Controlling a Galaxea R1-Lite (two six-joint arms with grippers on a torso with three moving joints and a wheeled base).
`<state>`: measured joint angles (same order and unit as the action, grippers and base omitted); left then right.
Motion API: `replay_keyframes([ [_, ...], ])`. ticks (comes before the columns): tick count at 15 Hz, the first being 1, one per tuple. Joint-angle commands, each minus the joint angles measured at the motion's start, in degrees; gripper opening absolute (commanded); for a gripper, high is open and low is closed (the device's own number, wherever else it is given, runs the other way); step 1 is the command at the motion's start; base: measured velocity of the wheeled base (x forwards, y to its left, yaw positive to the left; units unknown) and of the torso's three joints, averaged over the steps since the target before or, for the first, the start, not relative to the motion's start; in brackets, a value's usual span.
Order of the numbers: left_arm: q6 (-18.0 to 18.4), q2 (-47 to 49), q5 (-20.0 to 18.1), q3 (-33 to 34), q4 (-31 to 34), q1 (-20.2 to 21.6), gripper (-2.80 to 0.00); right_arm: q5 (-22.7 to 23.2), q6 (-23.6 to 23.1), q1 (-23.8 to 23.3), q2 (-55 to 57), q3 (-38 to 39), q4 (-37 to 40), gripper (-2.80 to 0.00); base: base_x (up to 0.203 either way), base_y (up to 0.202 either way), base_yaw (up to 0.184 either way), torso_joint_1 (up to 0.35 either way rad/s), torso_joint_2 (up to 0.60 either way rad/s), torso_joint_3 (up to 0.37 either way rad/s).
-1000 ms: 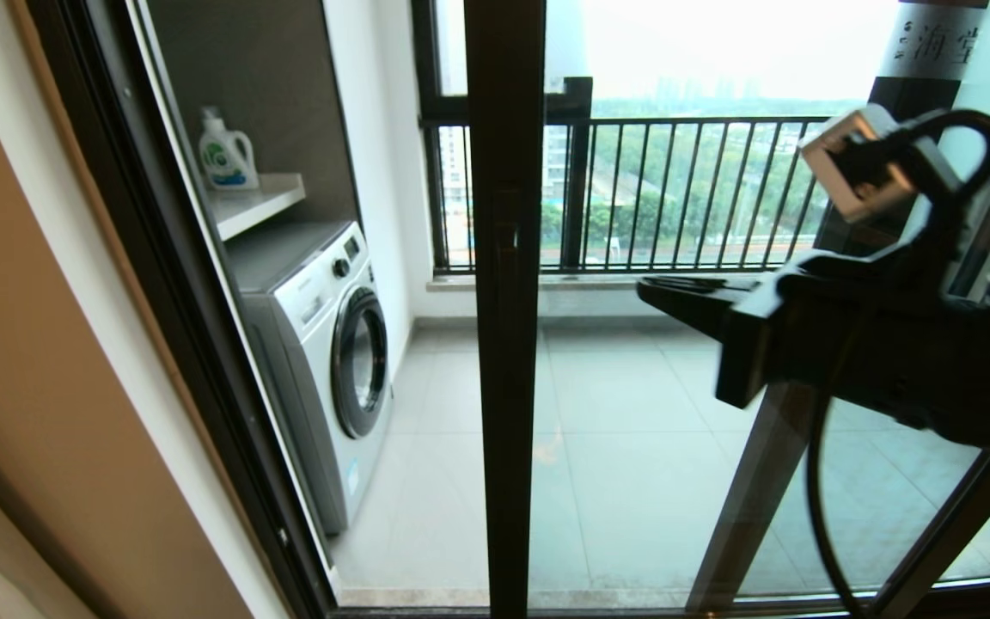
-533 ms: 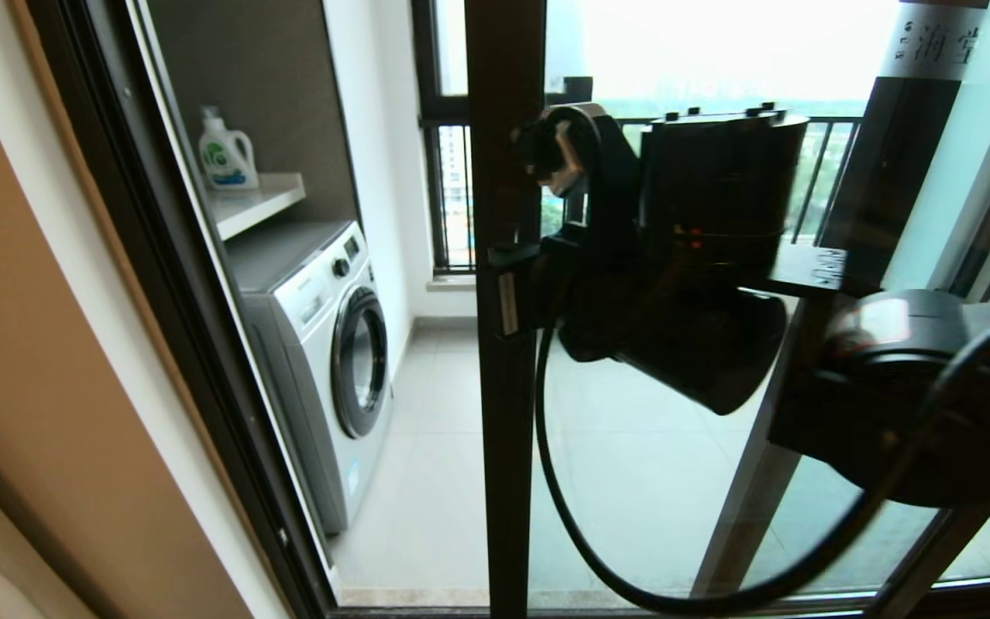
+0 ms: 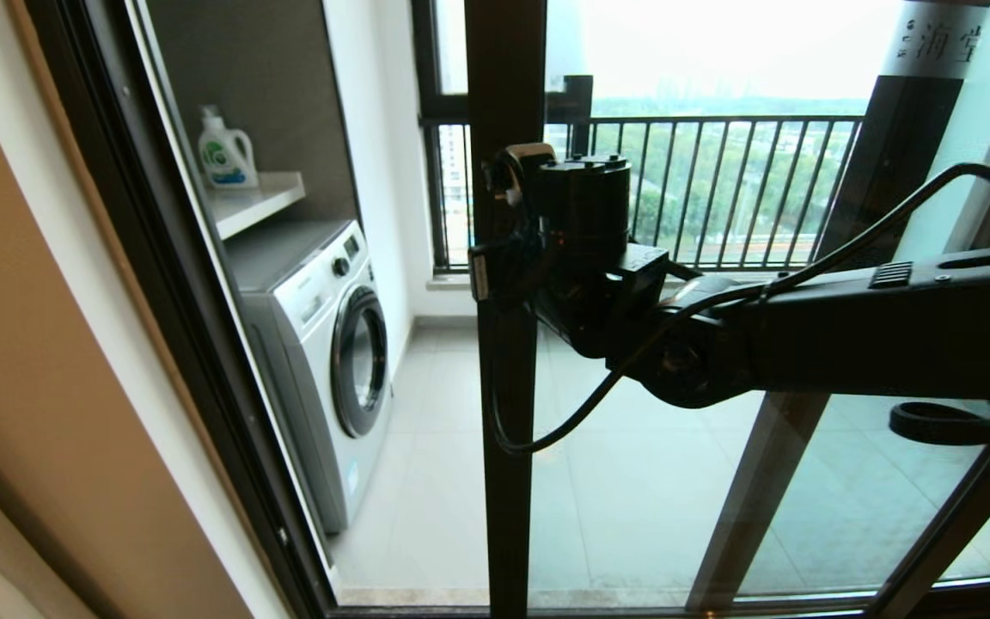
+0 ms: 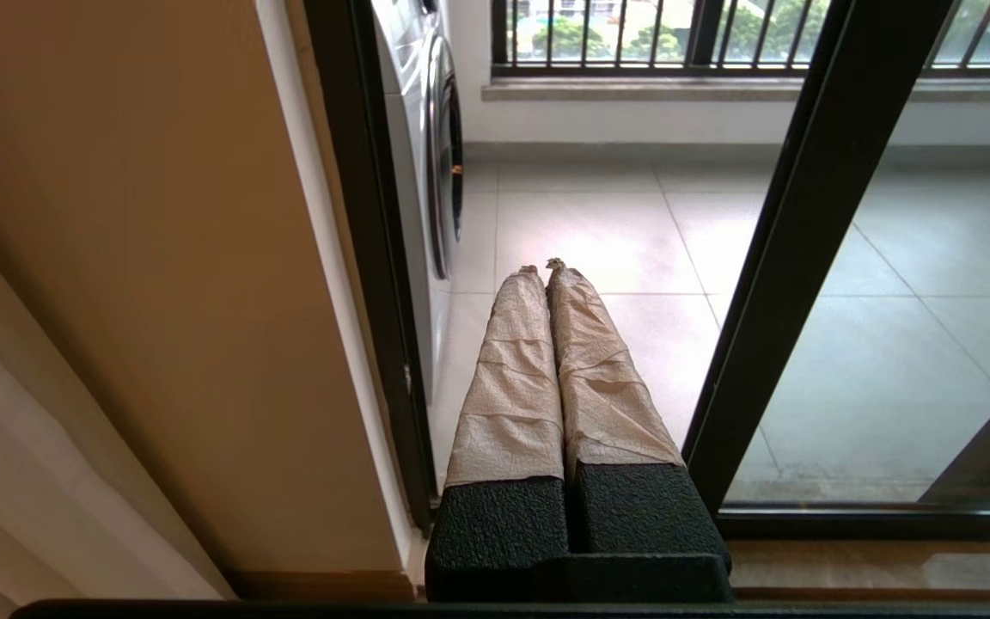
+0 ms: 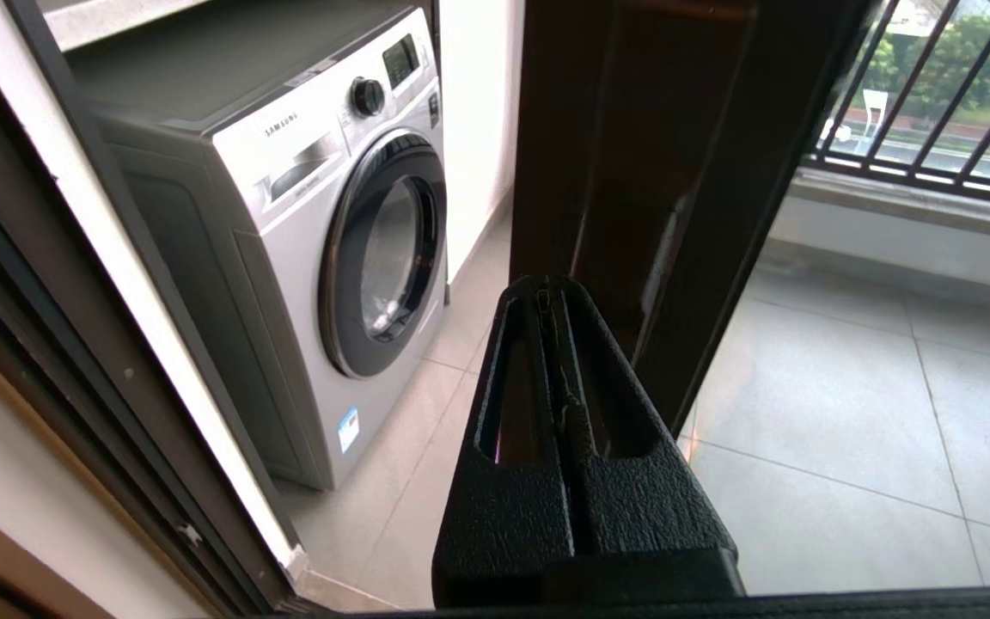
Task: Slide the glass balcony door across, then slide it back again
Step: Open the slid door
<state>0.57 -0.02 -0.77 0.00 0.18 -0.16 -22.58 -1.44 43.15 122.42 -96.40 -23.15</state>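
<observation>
Across the head view, the right arm reaches in from the right, and the right gripper [image 3: 495, 271] sits against the dark upright frame of the glass balcony door [image 3: 505, 413], about mid-height. Left of that frame the doorway stands open onto a washing machine [image 3: 323, 344] and a detergent bottle [image 3: 224, 153] on a shelf.

From the left wrist view, the left gripper [image 4: 543, 268] hangs low by the threshold, its paper-wrapped fingers [image 4: 512, 378] pressed together on nothing; the door frame rises just to its right.

From the right wrist view, the black jaws are closed and empty, their tips just beside the frame's edge; contact cannot be told.
</observation>
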Motion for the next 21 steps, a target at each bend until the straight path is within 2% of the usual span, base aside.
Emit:
replay_keyframes([
  [1,0.0,0.1,0.0,0.0,0.0,0.0,-2.8,-0.1,0.0,-0.2,3.3,-3.5,0.9,-2.8,0.0,0.0,0.0,0.0,0.0,0.0],
  [7,0.0,0.1,0.0,0.0,0.0,0.0,-2.8,-0.2,0.0,-0.6,6.4,-12.0,5.5,-2.8,0.0,0.0,0.0,0.0,0.0,0.0],
  [13,0.0,0.1,0.1,0.0,0.0,0.0,-2.8,-0.5,1.0,-3.8,5.0,-9.3,5.4,-2.8,0.0,0.0,0.0,0.0,0.0,0.0],
  [21,0.0,0.1,0.0,0.0,0.0,0.0,-2.8,-1.0,1.4,-5.5,2.0,-4.8,4.8,-2.8,0.0,0.0,0.0,0.0,0.0,0.0],
])
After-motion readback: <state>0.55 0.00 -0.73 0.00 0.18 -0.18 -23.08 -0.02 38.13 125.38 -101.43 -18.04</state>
